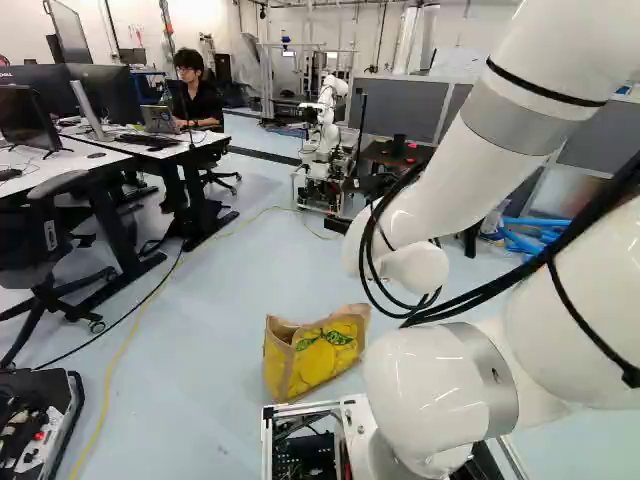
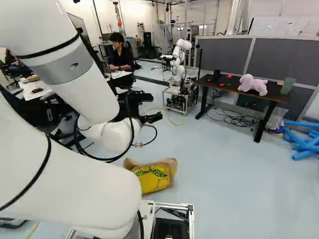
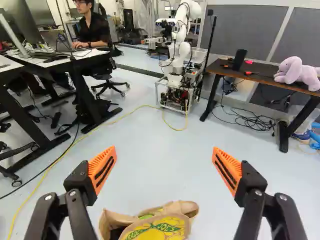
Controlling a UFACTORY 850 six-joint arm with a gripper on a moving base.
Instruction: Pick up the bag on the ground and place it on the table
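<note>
In the right base view my gripper (image 2: 152, 118) reaches forward above the floor, higher than the bag. The wrist view shows the gripper (image 3: 165, 169) open, its two orange pads wide apart with only air between them. The yellow and tan bag (image 1: 318, 358) stands on the floor just ahead of the base, its top creased. In the wrist view the bag (image 3: 159, 228) appears low between the fingers, well beneath them and untouched. A dark-topped table (image 2: 227, 85) stands farther off to the right, carrying a pink plush toy (image 2: 253, 84).
Desks with monitors (image 1: 105, 145) and an office chair (image 1: 45, 245) line the left side; a person sits there. Another robot (image 2: 178, 74) stands beyond the bag. A yellow cable (image 1: 125, 345) crosses the floor. Blue tubes (image 2: 304, 142) lie at the far right, near grey partitions.
</note>
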